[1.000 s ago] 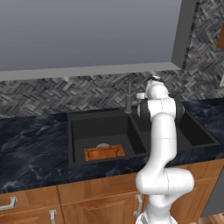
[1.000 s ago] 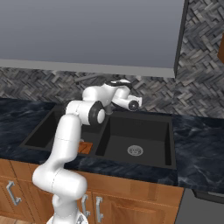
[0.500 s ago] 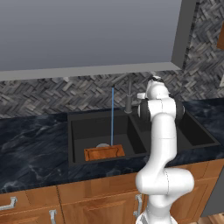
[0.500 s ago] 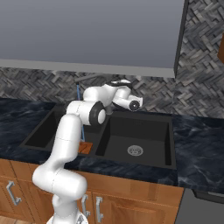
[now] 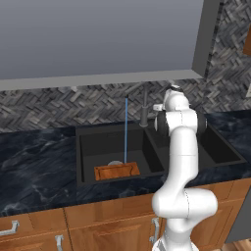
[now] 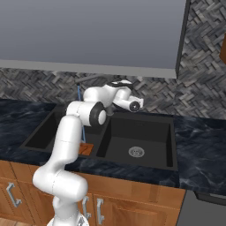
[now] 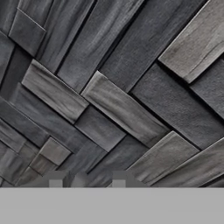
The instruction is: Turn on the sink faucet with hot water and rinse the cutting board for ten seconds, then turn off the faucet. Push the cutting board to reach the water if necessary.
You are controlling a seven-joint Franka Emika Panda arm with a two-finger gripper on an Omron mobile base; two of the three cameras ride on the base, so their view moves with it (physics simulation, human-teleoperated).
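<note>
The matte black double sink [image 5: 98, 144] is set in the dark counter. A small orange-brown cutting board [image 5: 116, 171] lies flat at the front of the left basin, and its corner [image 6: 86, 149] peeks out beside my arm. A thin blue stream of water [image 5: 126, 130] drops from the faucet's spout onto the board's back edge. The faucet [image 5: 144, 110] stands behind the divider. My gripper [image 5: 158, 107] is up beside its stem, facing the tiled wall. In the hand view its fingertips [image 7: 55, 180] stand a little apart, the gripper [image 7: 87, 180] holding nothing.
A herringbone grey tile backsplash [image 7: 113, 105] sits very close in front of the hand. A grey window is set in the wall above the sink. The right basin [image 6: 145, 128] has a round silver drain [image 6: 136, 152]. Wooden cabinet fronts [image 5: 98, 220] run below the counter.
One second ago no water ran; the blue stream appeared half a second ago and still runs. The fingers have drawn somewhat closer. Arm and board stay put.
</note>
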